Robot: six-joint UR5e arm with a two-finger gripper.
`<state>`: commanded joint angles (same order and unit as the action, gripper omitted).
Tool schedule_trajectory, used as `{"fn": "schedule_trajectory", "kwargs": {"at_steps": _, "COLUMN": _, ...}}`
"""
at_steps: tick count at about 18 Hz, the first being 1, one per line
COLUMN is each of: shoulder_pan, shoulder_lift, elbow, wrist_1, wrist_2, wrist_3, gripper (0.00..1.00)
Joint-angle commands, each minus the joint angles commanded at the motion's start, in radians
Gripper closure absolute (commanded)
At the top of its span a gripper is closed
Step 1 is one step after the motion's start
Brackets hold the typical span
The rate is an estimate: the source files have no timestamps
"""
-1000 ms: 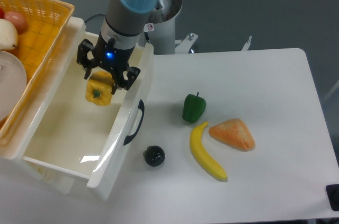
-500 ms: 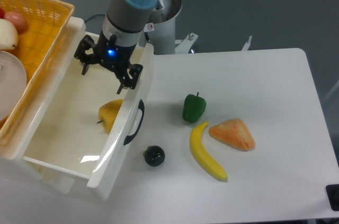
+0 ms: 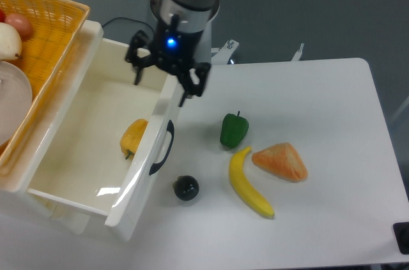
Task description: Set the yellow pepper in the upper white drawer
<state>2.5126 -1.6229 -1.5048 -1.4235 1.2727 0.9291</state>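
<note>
The robot's hand [image 3: 165, 80] hangs wide open and empty above the rim of the drawer [image 3: 83, 155], its fingers spread over the front panel's far end. Below, the pepper [image 3: 133, 137] lies on the drawer floor, tipped on its side against the front wall, near the dark handle [image 3: 163, 148]. By the look of things, the placement is done. The pepper appears light, stiff and glossy, apt to roll on its lobes; a hold across its broad sides would suit it best. On the desk [image 3: 319, 155] sit a green pepper [image 3: 234, 130], a banana [image 3: 248, 184], a bread wedge [image 3: 281, 161] and a dark ball [image 3: 186, 187]. A basket [image 3: 45, 34] flanks the drawer.
</note>
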Motion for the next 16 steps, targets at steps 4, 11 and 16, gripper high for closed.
{"fn": "schedule_trajectory", "kwargs": {"at_steps": 4, "shoulder_pan": 0.003, "shoulder_lift": -0.024, "elbow": -0.005, "wrist_1": 0.017, "wrist_2": 0.138, "wrist_3": 0.183, "gripper": 0.00}}
{"fn": "schedule_trajectory", "kwargs": {"at_steps": 11, "shoulder_pan": 0.000, "shoulder_lift": -0.126, "elbow": -0.008, "wrist_1": 0.126, "wrist_2": 0.206, "wrist_3": 0.244, "gripper": 0.00}}
{"fn": "schedule_trajectory", "kwargs": {"at_steps": 16, "shoulder_pan": 0.000, "shoulder_lift": -0.158, "elbow": -0.008, "wrist_1": 0.124, "wrist_2": 0.244, "wrist_3": 0.329, "gripper": 0.00}}
